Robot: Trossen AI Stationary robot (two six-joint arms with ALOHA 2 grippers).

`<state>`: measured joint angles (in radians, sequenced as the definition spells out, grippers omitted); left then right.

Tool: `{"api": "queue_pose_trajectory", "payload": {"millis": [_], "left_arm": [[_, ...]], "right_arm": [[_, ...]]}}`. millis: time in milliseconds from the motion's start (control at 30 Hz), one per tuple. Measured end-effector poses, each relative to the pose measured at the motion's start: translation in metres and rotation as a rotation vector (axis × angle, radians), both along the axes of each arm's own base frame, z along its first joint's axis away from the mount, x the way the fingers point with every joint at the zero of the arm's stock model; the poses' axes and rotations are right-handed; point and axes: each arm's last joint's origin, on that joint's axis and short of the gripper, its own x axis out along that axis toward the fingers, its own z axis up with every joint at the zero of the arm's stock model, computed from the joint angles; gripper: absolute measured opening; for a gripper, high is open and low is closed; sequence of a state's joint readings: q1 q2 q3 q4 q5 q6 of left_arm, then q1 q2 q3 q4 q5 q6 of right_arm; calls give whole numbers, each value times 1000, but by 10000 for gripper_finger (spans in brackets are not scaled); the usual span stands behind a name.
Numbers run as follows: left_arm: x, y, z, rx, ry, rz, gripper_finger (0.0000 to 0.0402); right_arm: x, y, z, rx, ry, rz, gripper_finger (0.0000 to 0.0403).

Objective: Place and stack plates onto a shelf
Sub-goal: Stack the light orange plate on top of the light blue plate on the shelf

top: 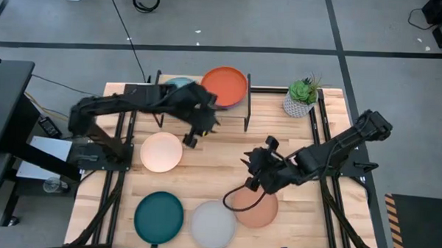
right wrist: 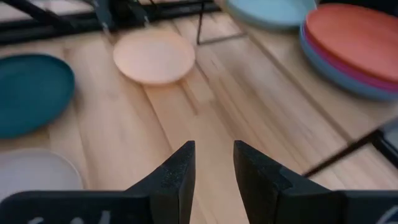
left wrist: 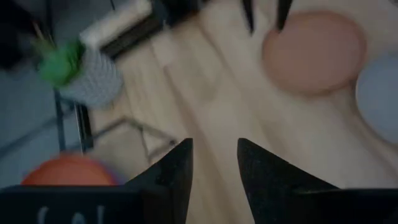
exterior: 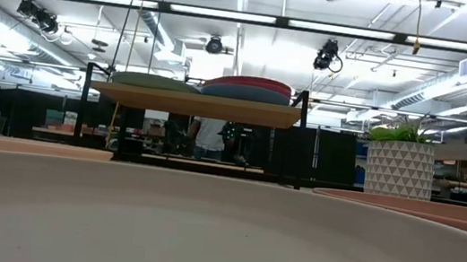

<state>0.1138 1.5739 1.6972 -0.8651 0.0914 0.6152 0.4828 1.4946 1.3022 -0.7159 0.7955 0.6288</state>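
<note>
The shelf (top: 247,103) stands at the table's far middle. On its right half is a stack with the orange plate (top: 224,85) on top, over magenta and blue (exterior: 247,93). The pale blue plate (top: 180,83) lies on its left half. On the table lie the cream plate (top: 161,151), dark teal plate (top: 159,215), grey plate (top: 213,224) and salmon plate (top: 256,209). My left gripper (top: 193,138) (left wrist: 214,144) hovers open in front of the shelf, beside the cream plate. My right gripper (top: 252,166) (right wrist: 214,146) is open above the table's middle, just beyond the salmon plate.
A potted plant in a white pot (top: 301,98) stands right of the shelf at the far edge. Black rails run along the table's left and right sides (top: 325,135). A black cable (top: 237,194) loops under the right gripper over the salmon plate. Bare wood lies between the two grippers.
</note>
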Motion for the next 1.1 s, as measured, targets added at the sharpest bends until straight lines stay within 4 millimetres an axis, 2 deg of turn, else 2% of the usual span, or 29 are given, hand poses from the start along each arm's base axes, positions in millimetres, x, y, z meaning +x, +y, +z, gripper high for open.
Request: {"api": "queue_pose_trajectory", "payload": {"millis": [133,233,433,600,733,967,1100], "left_arm": [[-23,-18,-22,-20,-101,-32,122],[-47,-27,-38,-51,-128,-25,119],[-91,-41,-56,-114,-143,81,118],[-116,-53,-66,-170,-150,111,118],[-125,-62,-72,-239,-137,149,118],[-134,-88,-106,-335,13,149,118],[-145,-102,-124,-369,125,162,118]], "right_arm": [[8,-21,12,14,-43,12,109],[21,-44,18,69,-74,44,104],[48,-74,7,150,-56,149,98],[58,-81,-3,100,-21,179,98],[60,-80,-4,52,-4,218,98],[59,-79,-7,5,42,255,98],[57,-79,-20,5,73,250,98]]}}
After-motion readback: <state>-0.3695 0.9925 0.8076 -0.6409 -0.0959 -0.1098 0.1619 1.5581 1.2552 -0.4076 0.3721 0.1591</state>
